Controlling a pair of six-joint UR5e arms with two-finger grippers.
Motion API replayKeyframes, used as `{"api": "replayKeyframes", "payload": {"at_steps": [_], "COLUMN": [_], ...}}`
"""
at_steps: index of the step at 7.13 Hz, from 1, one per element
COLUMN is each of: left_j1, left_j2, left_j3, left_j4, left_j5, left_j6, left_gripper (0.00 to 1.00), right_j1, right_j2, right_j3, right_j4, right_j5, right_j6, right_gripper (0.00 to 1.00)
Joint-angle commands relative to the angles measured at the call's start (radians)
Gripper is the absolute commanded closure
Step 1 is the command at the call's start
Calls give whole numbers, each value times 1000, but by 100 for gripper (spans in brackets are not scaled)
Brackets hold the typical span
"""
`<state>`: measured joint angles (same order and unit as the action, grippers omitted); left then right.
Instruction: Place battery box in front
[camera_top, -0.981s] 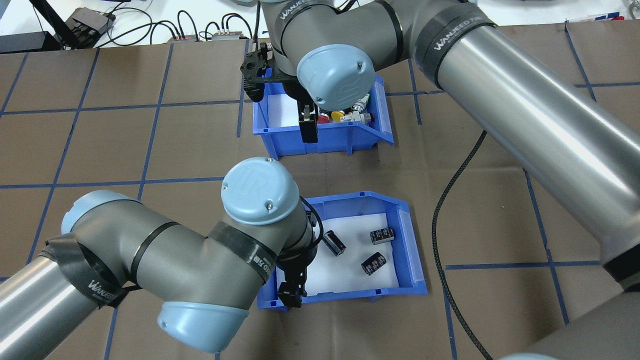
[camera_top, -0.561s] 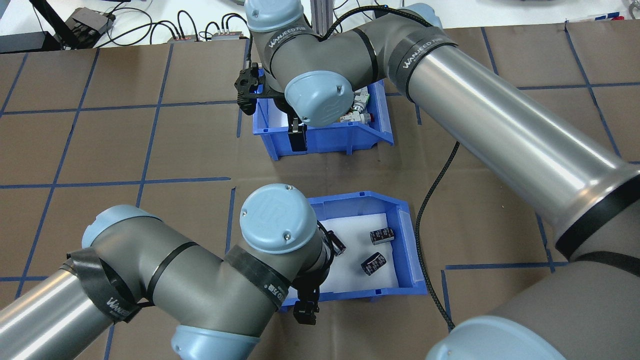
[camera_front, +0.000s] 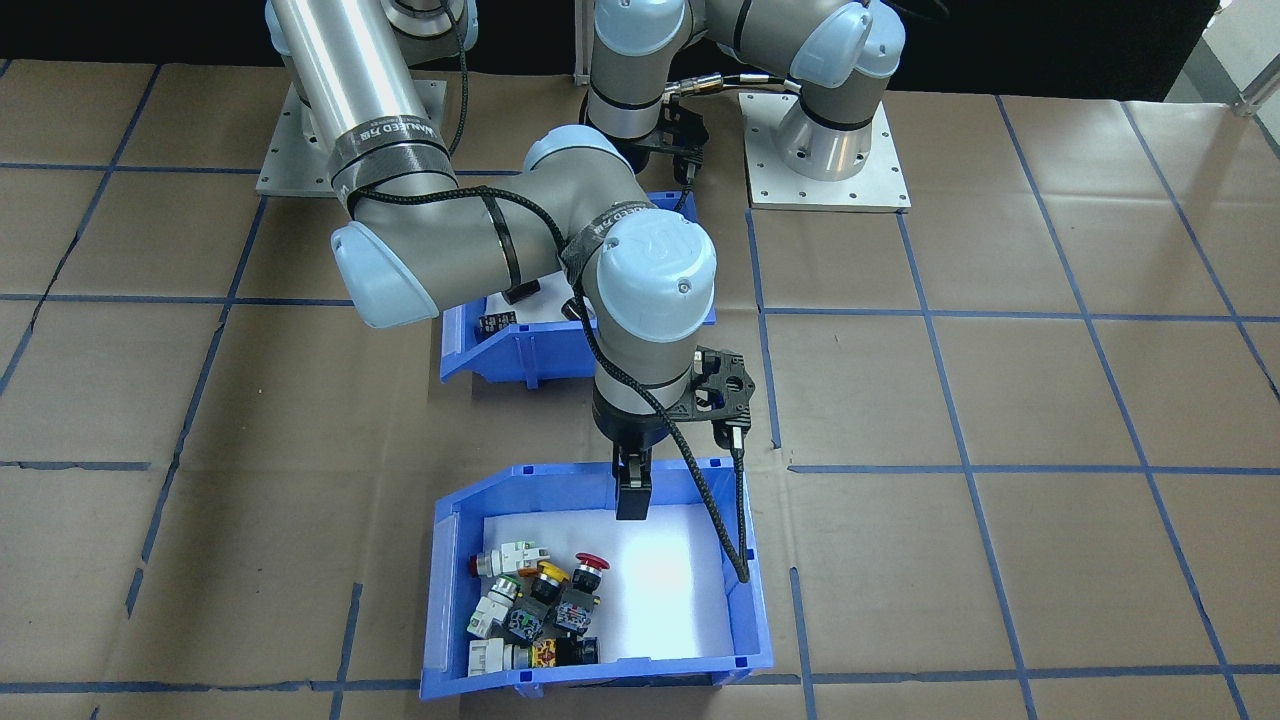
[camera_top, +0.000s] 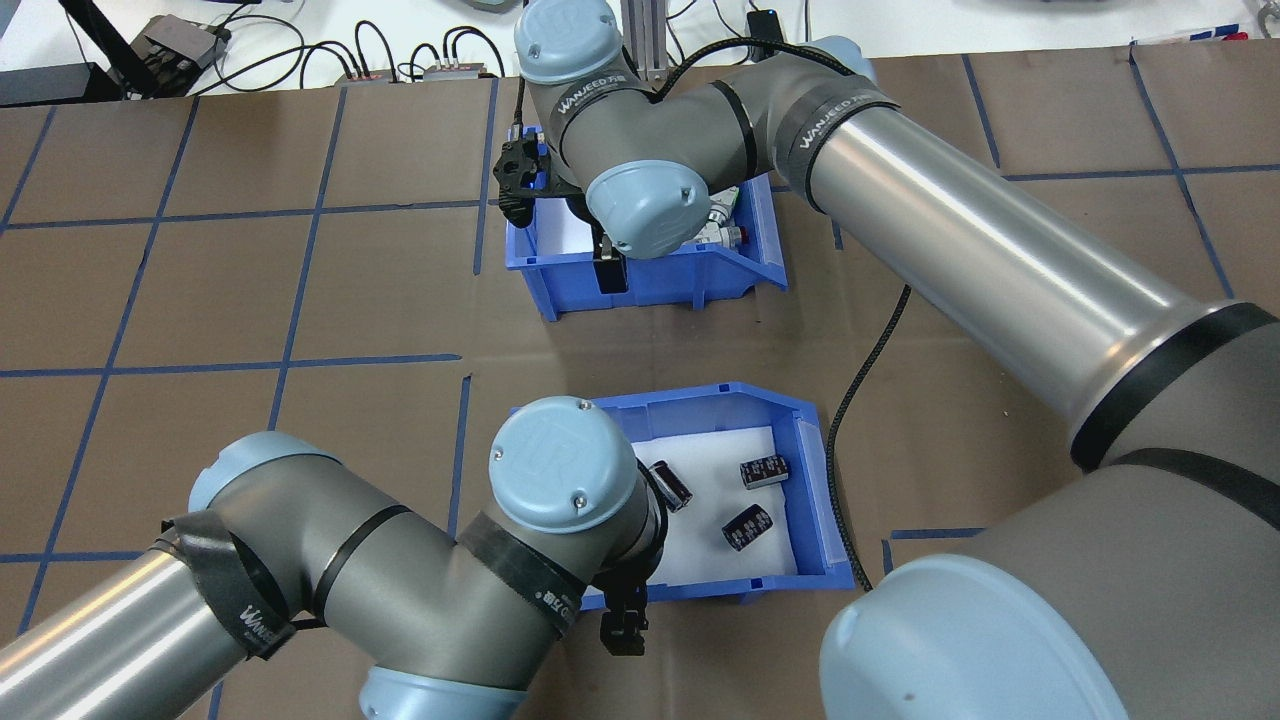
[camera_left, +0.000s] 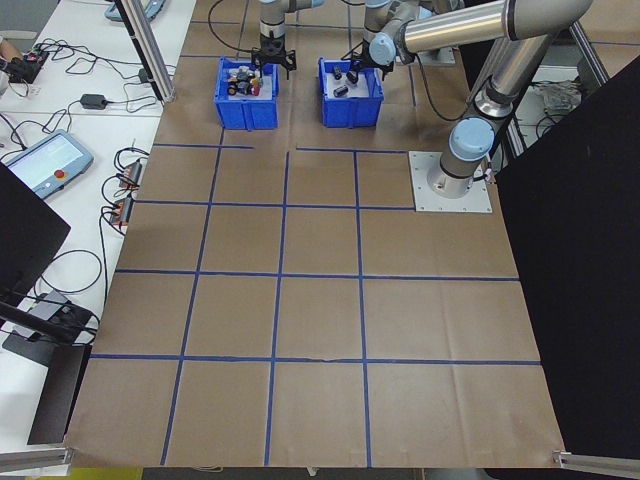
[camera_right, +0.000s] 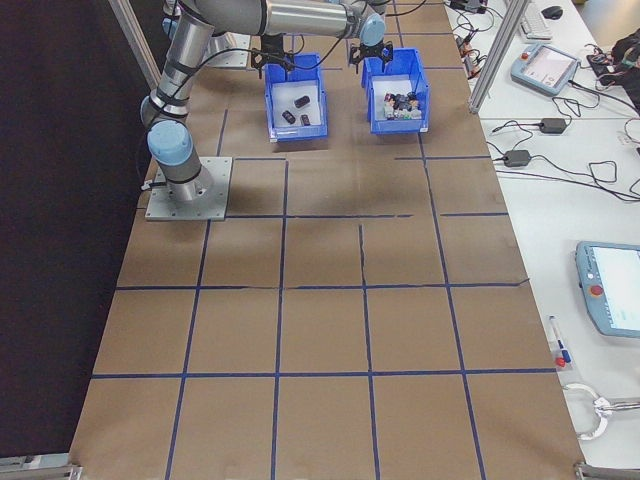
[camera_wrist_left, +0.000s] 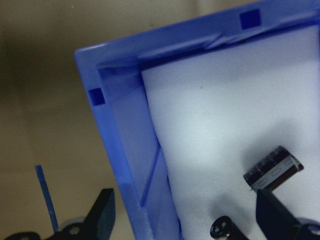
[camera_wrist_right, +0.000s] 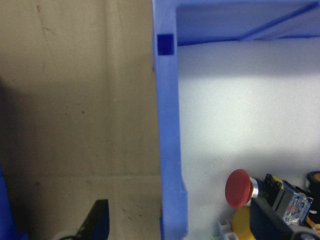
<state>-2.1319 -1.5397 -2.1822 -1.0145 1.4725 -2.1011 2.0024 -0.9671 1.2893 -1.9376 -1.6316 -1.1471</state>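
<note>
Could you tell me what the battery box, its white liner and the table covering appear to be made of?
The battery box looks like moulded blue plastic: glossy walls, uniform colour, ribbed rim. Its white liner seems to be foam, matte and soft-looking, though stiff sheet cannot be excluded. The table covering appears to be brown paper or cardboard, matte, with creases, marked into squares by blue tape.

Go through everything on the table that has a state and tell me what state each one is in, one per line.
battery box: on the table, open-topped, holding dark cylinders lying loose on white foam.
switch bin: on the table, push-button switches piled at one end.
left gripper: open, fingers straddling the battery box wall.
right gripper: open, fingers straddling the switch bin wall.
</note>
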Motion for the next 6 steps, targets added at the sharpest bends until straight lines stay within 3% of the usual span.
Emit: {"api": "replayKeyframes", "payload": {"at_steps": [1, 2, 3, 4, 5, 6], "left_j1": [-29, -37, -39, -40, -40, -40], "left_j2": [-23, -27, -28, -34, -34, -27], "left_j3": [-13, -24, -25, -25, -25, -25], "left_j4": [7, 7, 58, 104, 105, 102], "left_j5": [5, 5, 3, 3, 3, 5], "left_j6": [-17, -31, -107, -126, -126, -117], "left_gripper": [1, 17, 55, 80, 94, 100], "right_j1": [-1, 1, -1, -1, -1, 1], "right_j2": [25, 27, 25, 22, 18, 14], "right_j3": [25, 27, 24, 18, 16, 16], "right_j4": [-6, -17, -17, -17, -17, -17], "right_j5": [1, -1, -2, -2, -2, -2], "right_j6": [-10, -10, -10, -10, -11, -11], "right_gripper": [1, 6, 25, 43, 63, 81]}}
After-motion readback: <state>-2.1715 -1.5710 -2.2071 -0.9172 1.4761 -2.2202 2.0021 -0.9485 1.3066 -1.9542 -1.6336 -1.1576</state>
